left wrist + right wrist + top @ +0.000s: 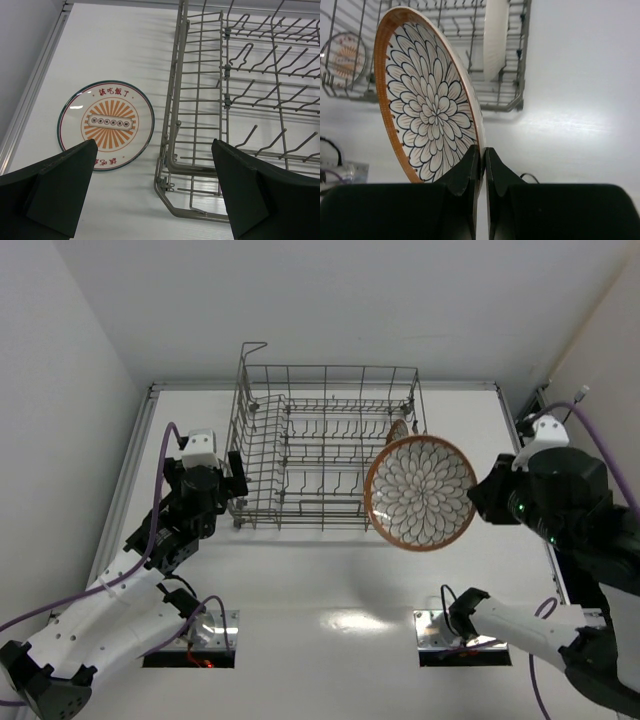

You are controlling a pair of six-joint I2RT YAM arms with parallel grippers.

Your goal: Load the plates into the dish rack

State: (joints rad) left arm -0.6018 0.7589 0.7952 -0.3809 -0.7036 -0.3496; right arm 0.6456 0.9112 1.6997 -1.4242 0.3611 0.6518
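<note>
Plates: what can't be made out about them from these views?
- Sunburst plate: top view, unseen, likely under the left arm; left wrist, lower rim behind a finger.
- Racked plate: right wrist, top cut off; top view, mostly behind the held plate.

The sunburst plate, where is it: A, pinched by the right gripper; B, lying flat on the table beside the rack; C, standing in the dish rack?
B: the sunburst plate lies flat on the table outside the dish rack, while the right gripper pinches the petal plate.
</note>
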